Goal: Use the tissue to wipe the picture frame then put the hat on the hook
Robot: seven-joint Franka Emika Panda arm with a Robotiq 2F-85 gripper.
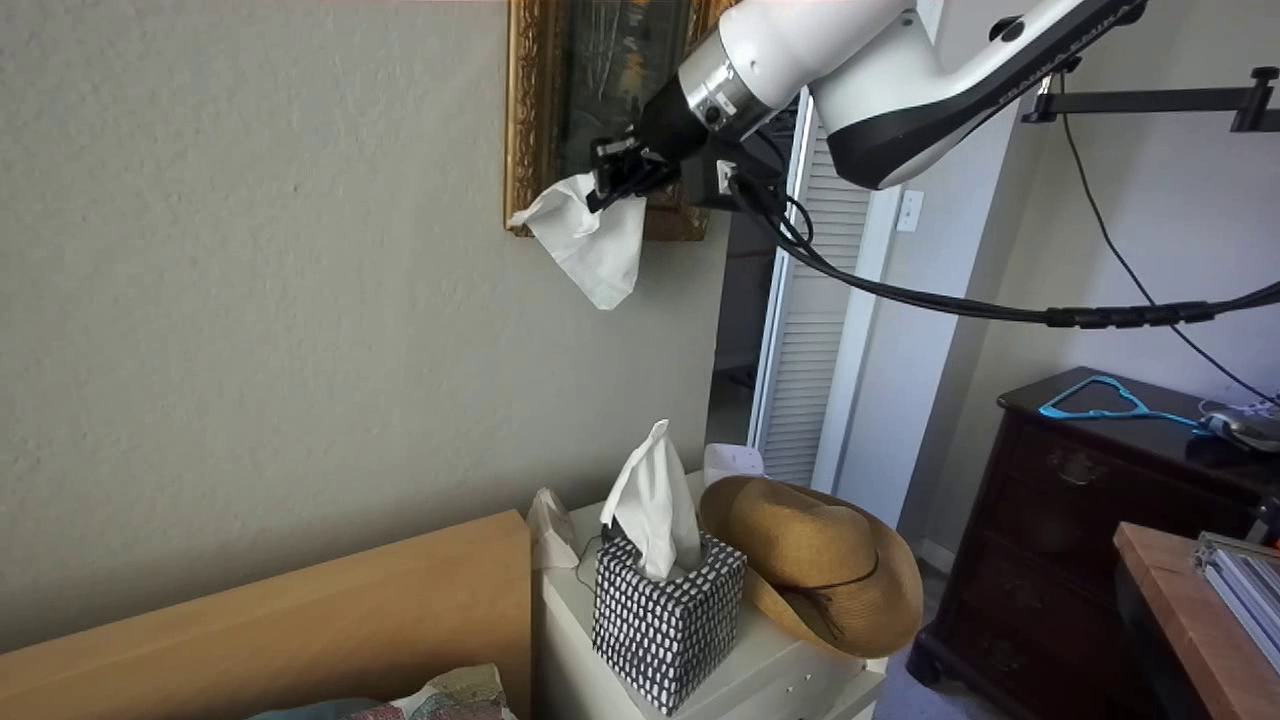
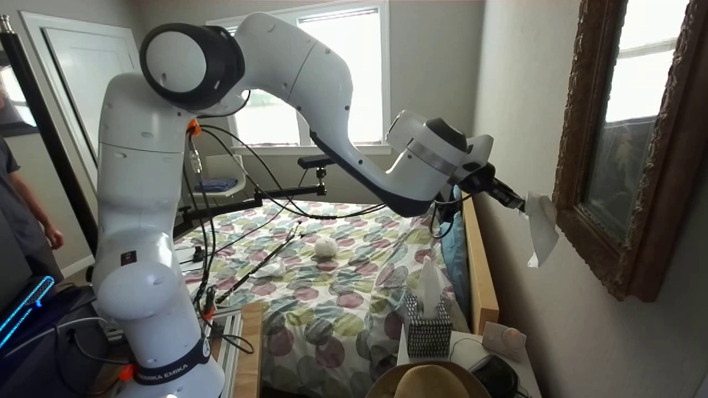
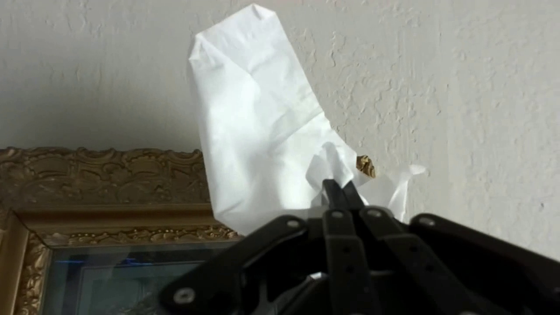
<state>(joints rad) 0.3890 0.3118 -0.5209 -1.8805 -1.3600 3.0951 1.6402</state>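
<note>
While the jaws pinch the tissue (image 1: 602, 242), the frame (image 1: 533, 100) rises mostly above them, lower corner nearest, contact unclear.

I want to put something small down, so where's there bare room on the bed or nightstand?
The bedspread is bare between the white ball and the nightstand. The nightstand itself is crowded with the hat, tissue box, beige object and black device; only small gaps show between them.

Tissue box (image 1: 668, 622) on nightstand (image 1: 775, 690), blue hanger (image 1: 1100, 413) on dark dresser (image 1: 1045, 540)
</note>
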